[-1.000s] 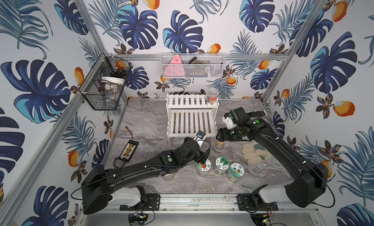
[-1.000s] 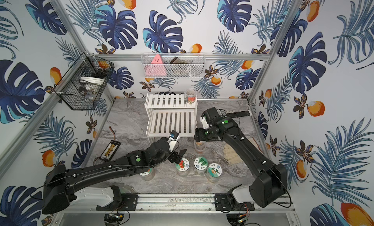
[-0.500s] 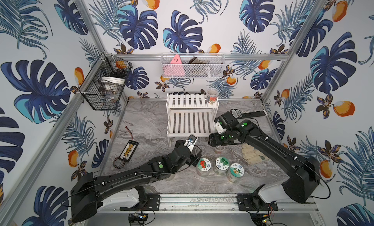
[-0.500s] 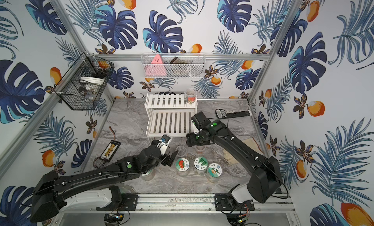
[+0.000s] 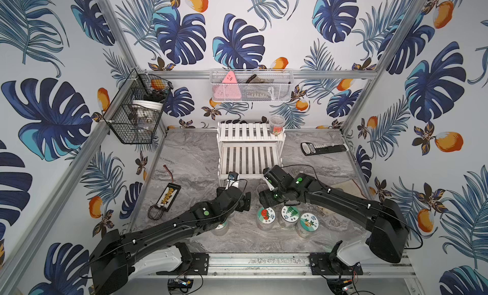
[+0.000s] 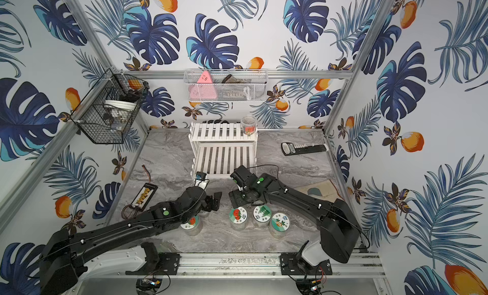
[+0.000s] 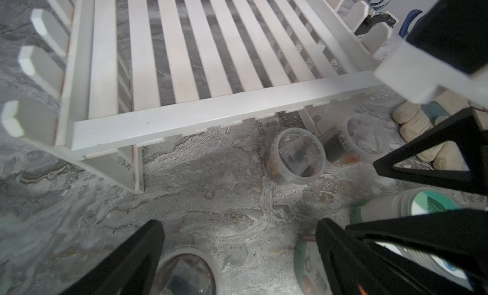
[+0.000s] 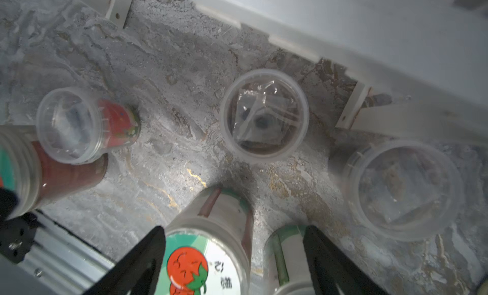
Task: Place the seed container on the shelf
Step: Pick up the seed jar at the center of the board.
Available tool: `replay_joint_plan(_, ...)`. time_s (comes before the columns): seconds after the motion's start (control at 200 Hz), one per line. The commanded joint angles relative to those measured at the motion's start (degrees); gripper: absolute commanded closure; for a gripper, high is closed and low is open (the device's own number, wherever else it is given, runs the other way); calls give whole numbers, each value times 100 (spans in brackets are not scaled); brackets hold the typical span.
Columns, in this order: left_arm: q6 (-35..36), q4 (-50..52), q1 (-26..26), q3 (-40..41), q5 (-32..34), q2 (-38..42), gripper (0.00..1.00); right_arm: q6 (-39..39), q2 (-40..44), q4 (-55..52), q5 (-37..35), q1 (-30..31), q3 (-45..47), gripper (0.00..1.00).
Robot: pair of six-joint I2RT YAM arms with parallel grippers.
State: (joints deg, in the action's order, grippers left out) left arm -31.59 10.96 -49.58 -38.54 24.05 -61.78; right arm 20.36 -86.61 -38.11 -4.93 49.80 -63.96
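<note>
Both pairs of jaws stand spread and grip nothing. The left gripper hangs low over the table. The right gripper hangs above the tomato-lidded seed container, which stands on the table, off the shelf. Only the wrist views show all three clear tubs before the shelf; in both top views the arms cover most of them. Another clear tub stands on the upper tier's end. Printed-lid jars number four, one half hidden under the left arm.
</note>
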Motion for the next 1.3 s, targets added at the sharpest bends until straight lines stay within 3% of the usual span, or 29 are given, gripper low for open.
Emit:
replay_joint_plan(0.0,-231,159,72,2,-222,73,2,303,-125,718,-737,73,118,13)
replay_joint_plan(0.355,-137,223,98,66,-221,114,1,471,-613,1489,-963,109,253,6)
replay_joint_plan(0.656,-58,129,98,40,-296,52,1,486,-967,1766,-1368,118,198,9)
replay_joint_plan(1.296,0,161,98,4,-317,-10,1,346,-1078,1974,-1379,118,310,20)
